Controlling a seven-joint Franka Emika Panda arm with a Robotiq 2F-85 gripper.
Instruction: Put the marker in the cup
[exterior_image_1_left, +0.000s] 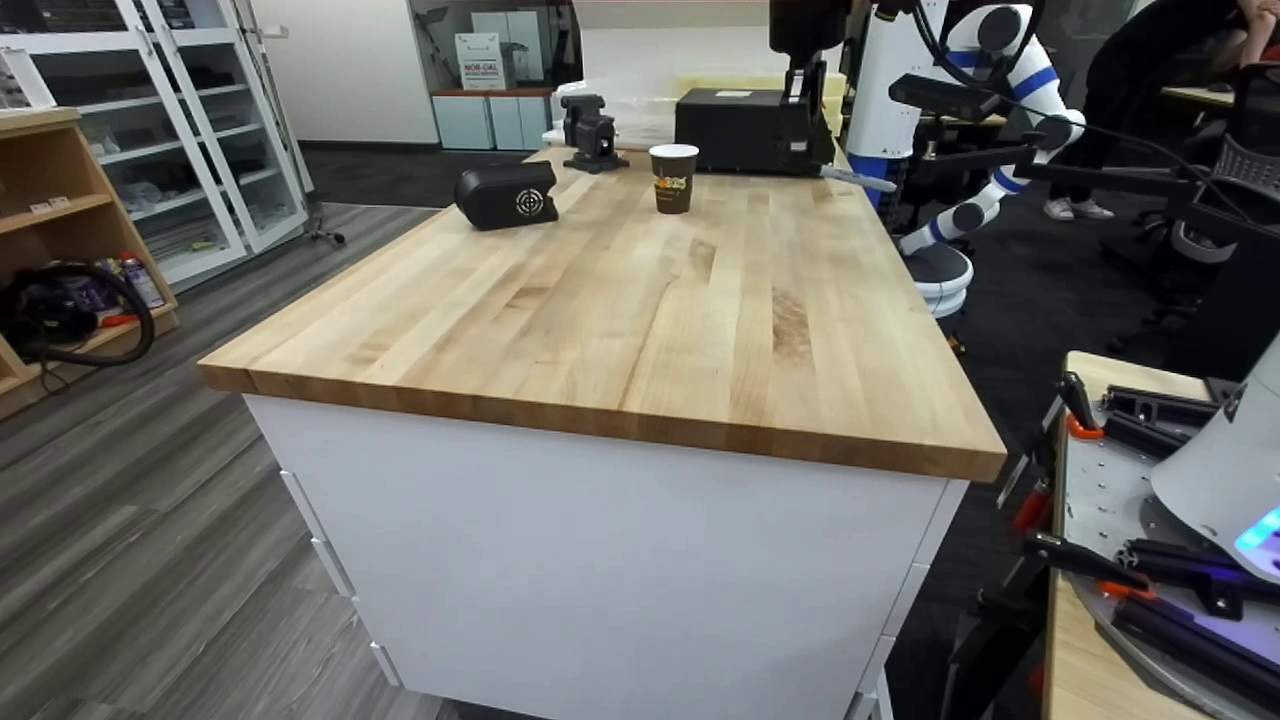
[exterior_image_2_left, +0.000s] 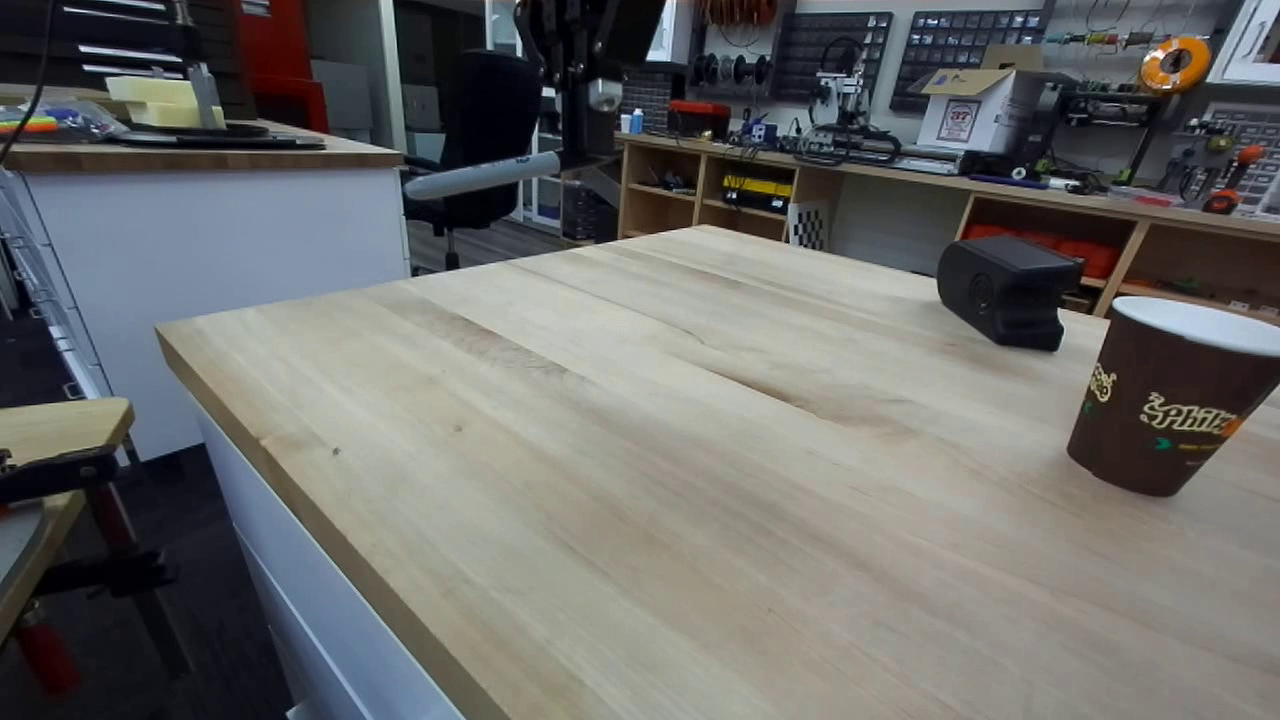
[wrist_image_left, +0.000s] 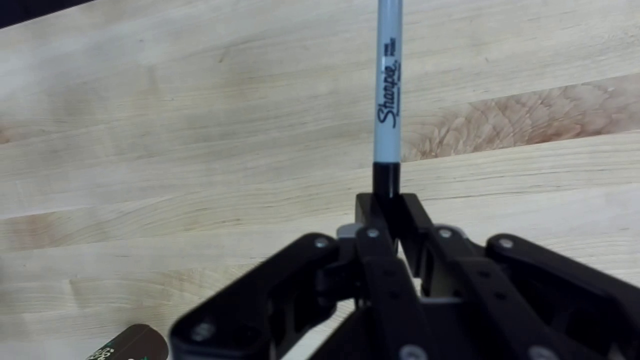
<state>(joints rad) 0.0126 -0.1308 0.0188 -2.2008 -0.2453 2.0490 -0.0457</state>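
Observation:
The marker (wrist_image_left: 387, 85) is a grey Sharpie with a black end. My gripper (wrist_image_left: 387, 207) is shut on that black end in the wrist view. The grey body sticks straight out past the fingertips. The marker also shows in both exterior views (exterior_image_1_left: 858, 179) (exterior_image_2_left: 485, 177), lying nearly level in the air above the table, with the gripper (exterior_image_2_left: 577, 150) at one end. The dark brown cup (exterior_image_1_left: 673, 185) with a white rim stands upright on the table, apart from the gripper. It shows in an exterior view (exterior_image_2_left: 1165, 410) and at the lower left of the wrist view (wrist_image_left: 137, 344), partly cut off.
A black boxy device (exterior_image_1_left: 505, 196) lies on the wooden table (exterior_image_1_left: 600, 310) near the cup; it also shows here (exterior_image_2_left: 1005, 290). A dark vise-like thing (exterior_image_1_left: 592, 135) and a large black box (exterior_image_1_left: 740, 132) stand at the table's far end.

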